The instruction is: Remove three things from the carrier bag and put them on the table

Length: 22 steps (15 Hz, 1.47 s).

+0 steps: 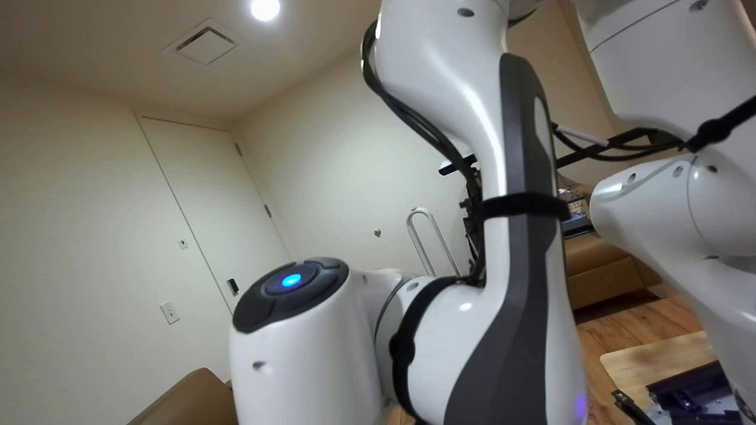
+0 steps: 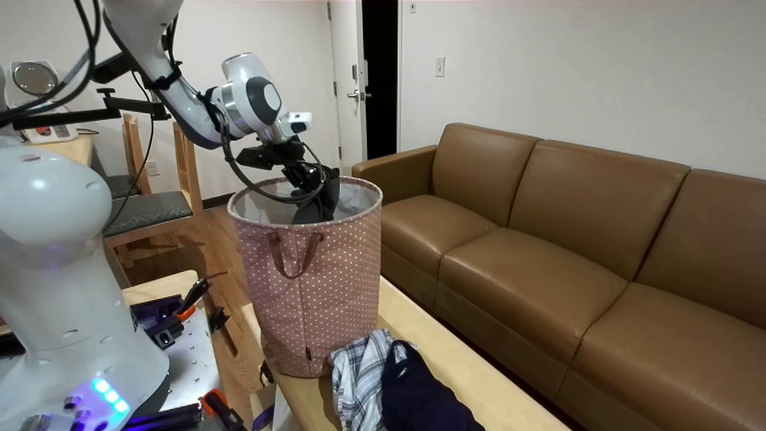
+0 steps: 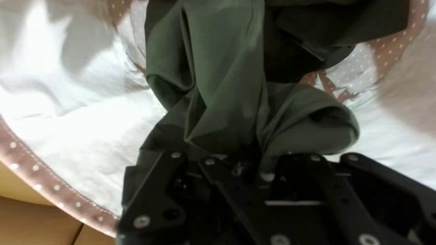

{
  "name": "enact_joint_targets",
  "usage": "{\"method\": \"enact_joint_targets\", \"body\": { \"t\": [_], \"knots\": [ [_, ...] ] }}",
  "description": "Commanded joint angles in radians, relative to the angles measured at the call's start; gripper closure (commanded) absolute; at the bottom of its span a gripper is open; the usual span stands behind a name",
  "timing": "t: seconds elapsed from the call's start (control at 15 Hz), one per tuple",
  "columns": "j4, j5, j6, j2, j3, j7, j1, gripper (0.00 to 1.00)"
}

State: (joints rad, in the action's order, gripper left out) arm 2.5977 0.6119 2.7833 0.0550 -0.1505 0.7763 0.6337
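In an exterior view the carrier bag (image 2: 299, 305), a tall pink polka-dot hamper with brown handles, stands upright on the wooden table (image 2: 467, 378). My gripper (image 2: 311, 176) is over its mouth, shut on a dark green cloth (image 3: 221, 102). Folds of that cloth spread out from the jaws and hang down into the bag; its lower end is hidden by the bag's wall. The fingertips are buried in the fabric. Beside the bag's base, a plaid shirt (image 2: 359, 374) and a dark navy garment (image 2: 419, 392) lie bunched on the table.
A brown sofa (image 2: 526, 245) runs along the table's far side. Between arm base and bag, a white cart top (image 2: 194, 341) carries tools and dark parts. Wooden chairs (image 2: 149, 206) stand behind. The bag's rim (image 3: 44, 180) surrounds the cloth widely.
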Motion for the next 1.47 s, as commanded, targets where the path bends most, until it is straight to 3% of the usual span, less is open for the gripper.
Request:
{"method": "enact_joint_targets", "body": {
  "t": [0.0,0.2,0.27,0.6,0.73,0.8,0.87,1.07,1.2,1.4],
  "knots": [
    [0.015,0.002,-0.002,0.023,-0.002,0.000,0.000,0.93],
    [0.007,-0.081,-0.019,-0.002,-0.007,-0.059,0.016,0.95],
    [0.009,-0.139,-0.044,0.027,0.146,-0.107,-0.123,0.95],
    [-0.036,-0.385,-0.290,0.225,0.315,-0.303,-0.221,0.94],
    [-0.074,-0.425,-0.413,0.313,0.355,-0.337,-0.258,0.95],
    [-0.083,-0.409,-0.436,0.341,0.375,-0.339,-0.281,0.95],
    [-0.077,-0.410,-0.370,0.256,0.398,-0.304,-0.301,0.95],
    [-0.080,-0.414,-0.424,0.338,0.414,-0.322,-0.319,0.94],
    [-0.087,-0.416,-0.436,0.320,0.419,-0.318,-0.327,0.95],
    [-0.126,-0.508,-0.492,0.364,0.396,-0.384,-0.338,0.95]
  ]
}}
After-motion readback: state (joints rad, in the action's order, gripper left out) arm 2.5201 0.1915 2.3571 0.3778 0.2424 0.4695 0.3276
